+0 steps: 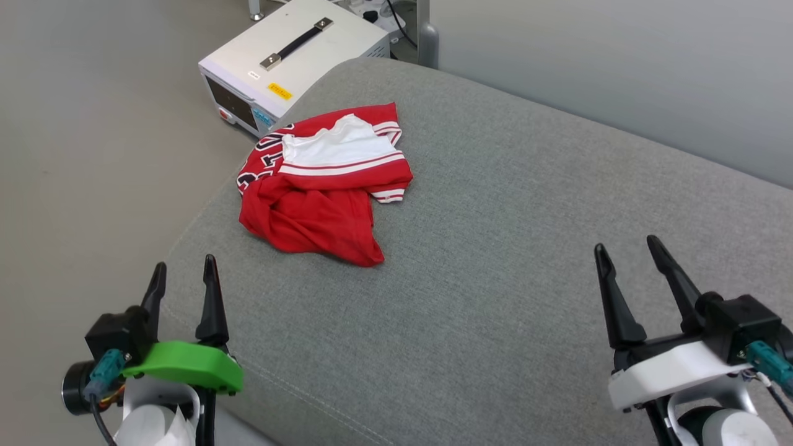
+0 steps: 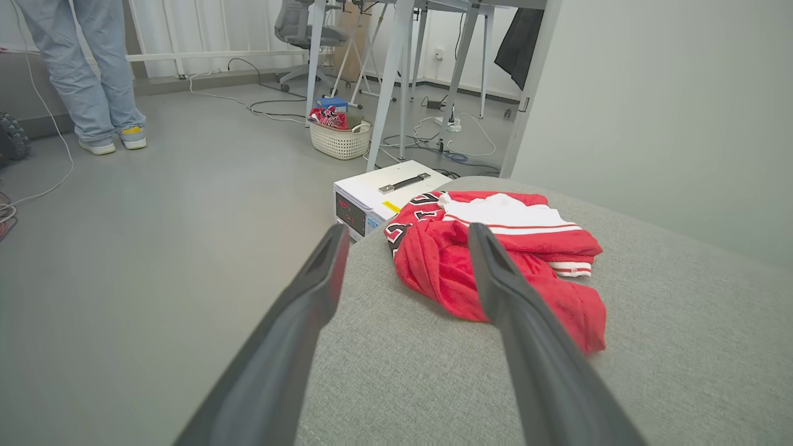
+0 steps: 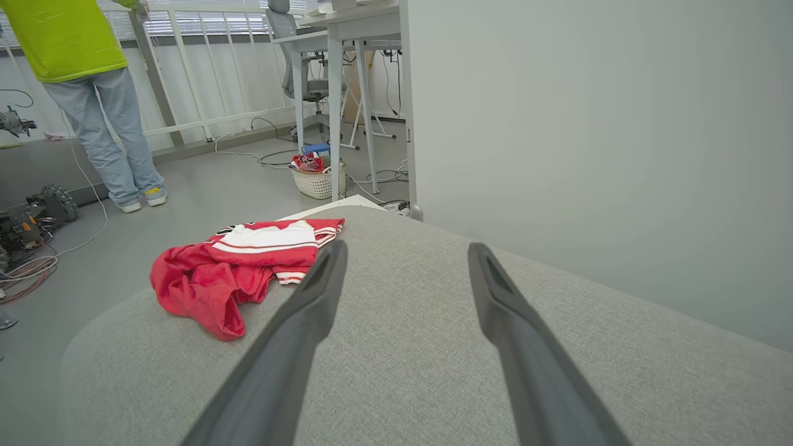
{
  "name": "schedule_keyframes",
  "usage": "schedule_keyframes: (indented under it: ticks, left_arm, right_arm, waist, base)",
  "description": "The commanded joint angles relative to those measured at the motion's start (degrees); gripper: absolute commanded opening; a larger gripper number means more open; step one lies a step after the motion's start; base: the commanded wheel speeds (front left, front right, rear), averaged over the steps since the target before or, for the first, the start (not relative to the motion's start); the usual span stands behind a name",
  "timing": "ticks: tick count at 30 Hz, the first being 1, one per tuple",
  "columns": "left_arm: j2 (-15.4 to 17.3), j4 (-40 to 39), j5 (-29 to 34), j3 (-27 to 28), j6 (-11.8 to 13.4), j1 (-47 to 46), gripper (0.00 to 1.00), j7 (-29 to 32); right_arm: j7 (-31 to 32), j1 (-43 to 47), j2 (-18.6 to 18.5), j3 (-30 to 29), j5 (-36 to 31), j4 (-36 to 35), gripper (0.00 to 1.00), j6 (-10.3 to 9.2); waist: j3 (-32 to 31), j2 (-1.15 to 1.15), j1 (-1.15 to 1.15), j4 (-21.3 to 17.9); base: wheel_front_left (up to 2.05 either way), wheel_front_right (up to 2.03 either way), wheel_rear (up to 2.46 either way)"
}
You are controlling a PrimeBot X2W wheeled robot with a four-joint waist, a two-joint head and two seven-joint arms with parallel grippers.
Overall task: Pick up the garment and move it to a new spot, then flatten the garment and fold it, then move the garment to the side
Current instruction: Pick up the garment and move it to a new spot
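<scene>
The garment (image 1: 322,186) is a red jersey with a white sleeve and striped trim, lying crumpled near the far left corner of a grey cushioned surface (image 1: 495,248). It also appears in the left wrist view, garment (image 2: 446,260), and in the right wrist view, garment (image 3: 235,272). My left gripper (image 1: 184,272) hovers open at the cushion's near left edge, a short way in front of the jersey, holding nothing. Over the near right side, my right gripper (image 1: 629,251) stands open and empty, far from the jersey.
A white instrument box (image 1: 291,59) with a black handle sits on the floor just beyond the cushion's far left corner. A person (image 3: 93,93) stands across the room. A white basket (image 2: 339,139) sits under desks. A pale wall (image 1: 619,74) runs behind the cushion.
</scene>
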Motion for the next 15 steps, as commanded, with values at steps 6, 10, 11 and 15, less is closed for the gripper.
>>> schedule_keyframes:
  ticks: [6,10,11,15]
  left_arm:
    - [3.32,4.9,-3.27,-0.12,-0.89,-11.69,1.0,0.41]
    - [6.28,8.06,-7.33,-1.79,-1.22,-19.04,1.0,4.25]
    - [7.6,8.75,-8.93,-2.73,-1.3,-21.01,1.0,5.58]
    - [13.33,12.54,-14.92,-6.47,-1.56,-27.78,1.0,11.3]
  right_arm:
    - [3.98,-4.58,-1.47,-1.79,-2.3,-5.38,1.0,-0.05]
    - [5.77,-7.04,-2.63,-1.5,-2.69,-8.04,1.0,-0.05]
    - [6.08,-7.82,-2.94,-1.28,-2.69,-8.64,1.0,-0.05]
    - [6.63,-10.41,-3.64,-1.01,-2.49,-9.94,1.0,-0.05]
  waist:
    - [8.86,0.0,0.0,-2.71]
    - [13.73,0.0,0.0,-4.99]
    - [15.06,0.0,0.0,-5.81]
    - [18.99,0.0,0.0,-8.54]
  base:
    - [0.0,0.0,0.0]
    - [0.0,0.0,0.0]
    - [0.0,0.0,0.0]
    - [0.0,0.0,0.0]
